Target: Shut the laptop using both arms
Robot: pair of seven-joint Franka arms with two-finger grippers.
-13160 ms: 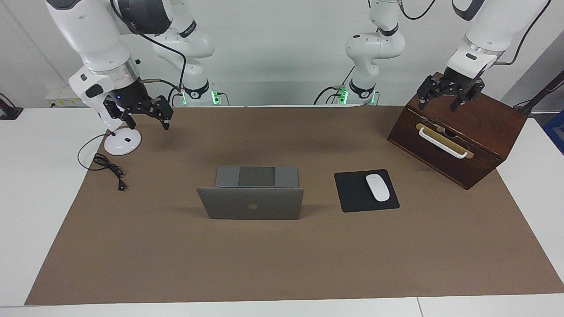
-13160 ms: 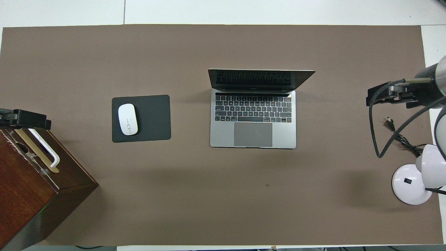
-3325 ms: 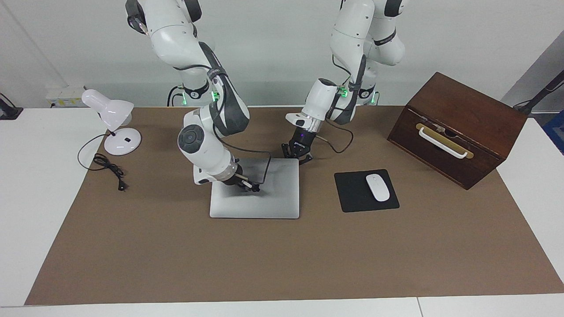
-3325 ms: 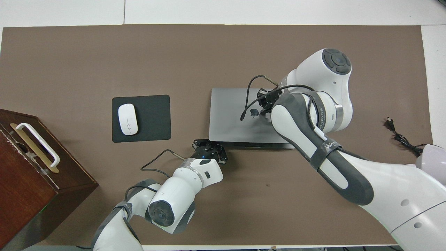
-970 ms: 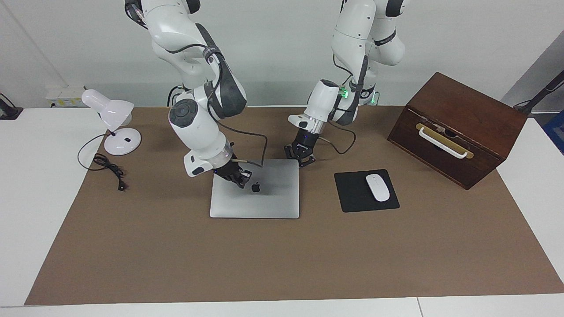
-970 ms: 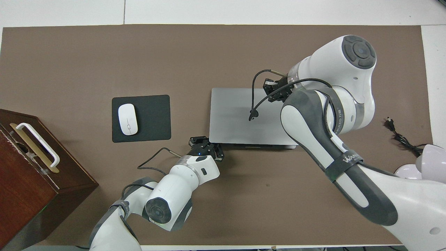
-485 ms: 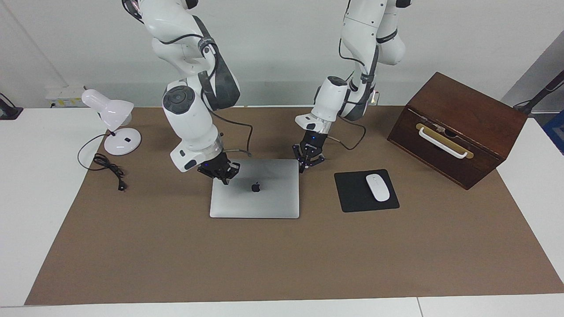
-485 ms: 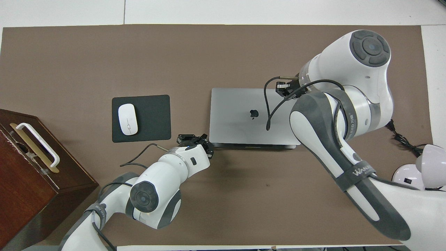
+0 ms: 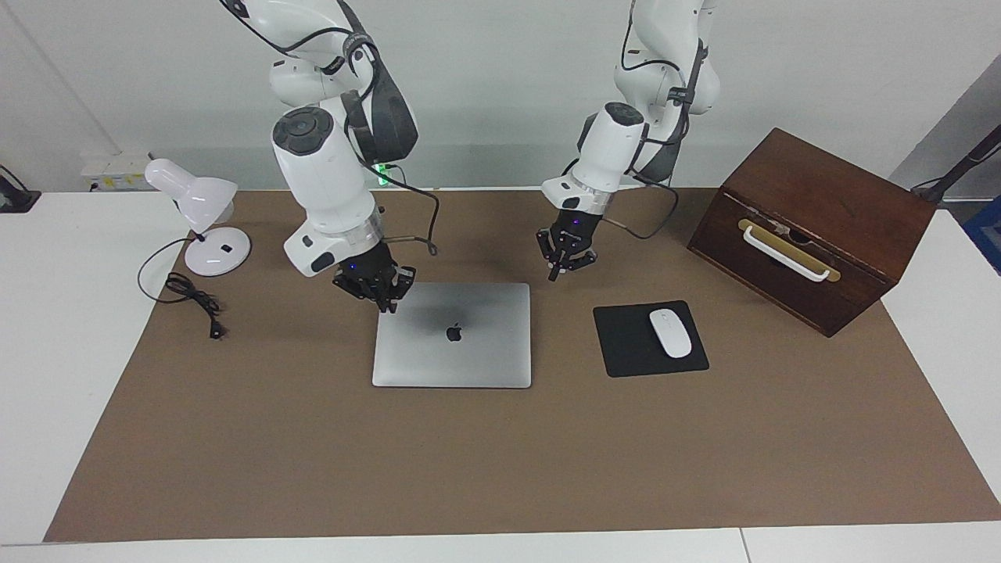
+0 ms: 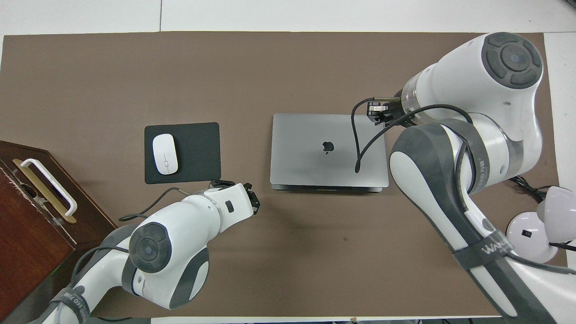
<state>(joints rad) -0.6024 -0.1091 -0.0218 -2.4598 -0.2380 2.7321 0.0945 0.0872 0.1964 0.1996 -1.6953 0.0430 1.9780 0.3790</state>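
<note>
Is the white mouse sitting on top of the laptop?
No, the white mouse sits on the black mousepad, which lies beside the closed laptop, toward the left arm's end of the table.

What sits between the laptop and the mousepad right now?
Only bare brown mat lies between the laptop and the mousepad, clearest in the overhead view; the left gripper hangs nearer the robots.

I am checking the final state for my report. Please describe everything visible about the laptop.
The laptop is a thin, silver-grey machine that looks like metal, with a dark apple logo in the middle of its lid. It is closed and lies flat on the brown mat, beside the black mousepad. Nothing touches it: the left gripper and the right gripper are both raised, the left near a corner nearest the robots, the right over the right corner farthest from them.
</note>
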